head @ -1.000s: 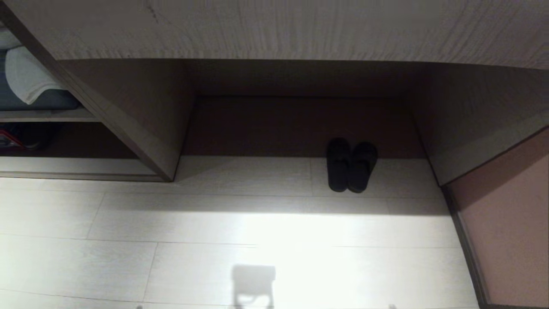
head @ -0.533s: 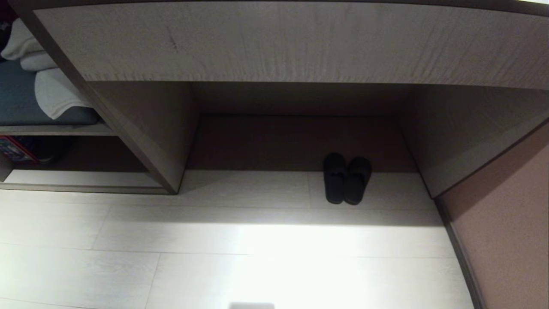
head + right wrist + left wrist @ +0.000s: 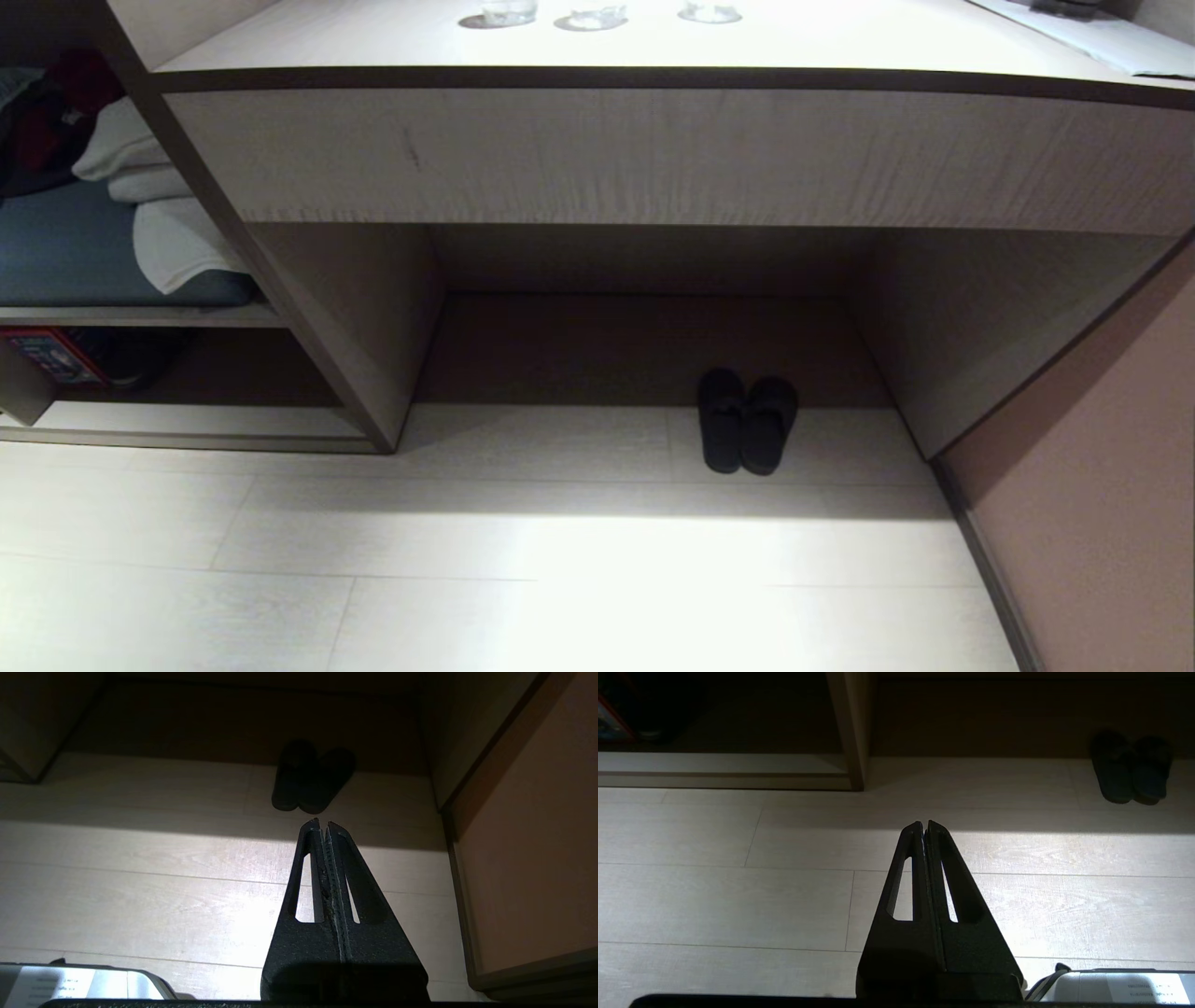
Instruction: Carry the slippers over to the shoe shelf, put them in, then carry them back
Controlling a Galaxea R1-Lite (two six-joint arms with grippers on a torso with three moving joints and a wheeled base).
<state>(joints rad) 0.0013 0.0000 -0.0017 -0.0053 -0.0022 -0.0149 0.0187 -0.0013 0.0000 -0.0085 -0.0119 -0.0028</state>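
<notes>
A: The slippers (image 3: 747,422) — where do they sit?

B: Side by side on the pale floor (image 3: 560,560), touching each other, toes pointing into the shadowed knee-space under the desk (image 3: 653,159). They lie toward the right half of that space, near its right side panel but apart from it.

A: And the shoe shelf (image 3: 187,420)?

B: Off to the left, past the slanted upright panel: a low open compartment with a pale base board. The slippers are well apart from it. Something dark stands inside it, with a red-edged object at its left end; I cannot tell what they are.

A: The claws?

B: Neither shows from the head camera. The left claw (image 3: 924,824) is clenched, fingers pressed together with nothing between them, above bare floor. The right claw (image 3: 323,822) is clenched and empty too, its tips pointing toward the slippers' heels.

A: Anything else?

B: Folded pale towels (image 3: 159,215) on a higher shelf at left, and glasses (image 3: 597,14) on the desk top.
</notes>
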